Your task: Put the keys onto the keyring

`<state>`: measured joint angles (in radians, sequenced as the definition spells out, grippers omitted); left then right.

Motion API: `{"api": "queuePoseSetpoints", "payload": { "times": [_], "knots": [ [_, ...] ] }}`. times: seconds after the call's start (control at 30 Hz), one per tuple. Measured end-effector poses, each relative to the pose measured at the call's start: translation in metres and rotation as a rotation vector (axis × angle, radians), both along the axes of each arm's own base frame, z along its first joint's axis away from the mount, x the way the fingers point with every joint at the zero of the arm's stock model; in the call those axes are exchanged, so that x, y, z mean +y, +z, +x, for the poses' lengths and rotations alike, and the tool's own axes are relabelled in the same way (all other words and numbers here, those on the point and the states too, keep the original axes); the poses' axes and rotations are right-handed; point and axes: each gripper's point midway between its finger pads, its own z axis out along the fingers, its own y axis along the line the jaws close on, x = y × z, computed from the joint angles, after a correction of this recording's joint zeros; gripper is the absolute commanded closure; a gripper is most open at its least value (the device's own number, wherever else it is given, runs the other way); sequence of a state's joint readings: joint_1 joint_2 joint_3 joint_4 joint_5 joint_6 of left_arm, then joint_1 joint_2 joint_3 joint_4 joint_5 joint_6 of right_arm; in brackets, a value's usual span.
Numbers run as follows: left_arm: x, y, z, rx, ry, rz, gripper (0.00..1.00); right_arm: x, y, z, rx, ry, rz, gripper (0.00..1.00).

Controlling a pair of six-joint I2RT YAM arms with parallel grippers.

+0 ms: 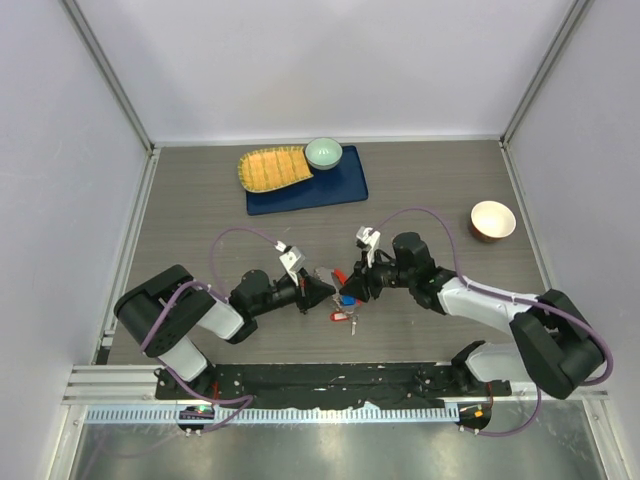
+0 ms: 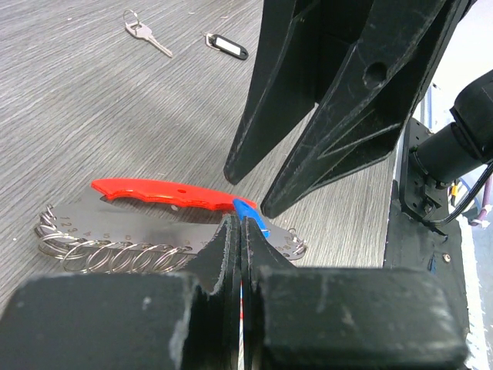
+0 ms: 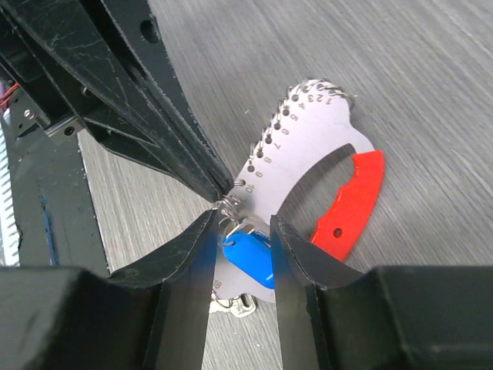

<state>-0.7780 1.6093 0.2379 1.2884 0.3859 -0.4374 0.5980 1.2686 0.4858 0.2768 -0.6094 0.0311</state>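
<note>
Clenched tight at left claw (image 2: 237,223), tips holding blue key, above tabletop (image 3: 431,77). Parted at right claw (image 3: 243,217), fingers either side of blue key (image 3: 246,258); contact unclear. Key above the keyring, right before left claw.

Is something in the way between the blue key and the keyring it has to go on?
Nothing visible is. The blue key lies between the parted jaws of the right gripper, in the air above the keyring, where the shut jaws of the left gripper hold the key.

Shiny metal keyring (image 3: 300,154), glossy red plastic tag (image 3: 350,204), matt woodgrain table (image 3: 431,62).
</note>
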Motion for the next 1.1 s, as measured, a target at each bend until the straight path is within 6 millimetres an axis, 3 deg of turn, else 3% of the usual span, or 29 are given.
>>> {"api": "queuePoseSetpoints", "payload": {
  "times": [0.37,0.7,0.87,0.9,1.03,1.1],
  "knots": [
    [0.0,0.0,-0.001,0.0,-0.004,0.0,1.0,0.012,-0.013,-0.007,0.04,0.098,0.04,0.69],
    [0.001,-0.001,-0.001,0.001,-0.001,0.002,1.0,0.016,-0.02,-0.013,0.069,0.143,0.052,0.98],
    [0.003,-0.002,-0.002,0.001,0.001,0.005,1.0,0.015,-0.02,-0.014,0.071,0.145,0.049,0.99],
    [0.003,-0.002,-0.002,0.001,0.002,0.006,0.98,0.015,-0.02,-0.015,0.072,0.144,0.047,0.99],
    [0.008,-0.003,-0.002,-0.007,0.027,0.011,0.63,0.011,-0.017,-0.016,0.053,0.144,0.03,0.99],
    [0.014,-0.005,0.0,-0.015,0.049,0.021,0.56,0.009,-0.013,-0.015,0.036,0.143,0.017,0.99]
  ]
}}
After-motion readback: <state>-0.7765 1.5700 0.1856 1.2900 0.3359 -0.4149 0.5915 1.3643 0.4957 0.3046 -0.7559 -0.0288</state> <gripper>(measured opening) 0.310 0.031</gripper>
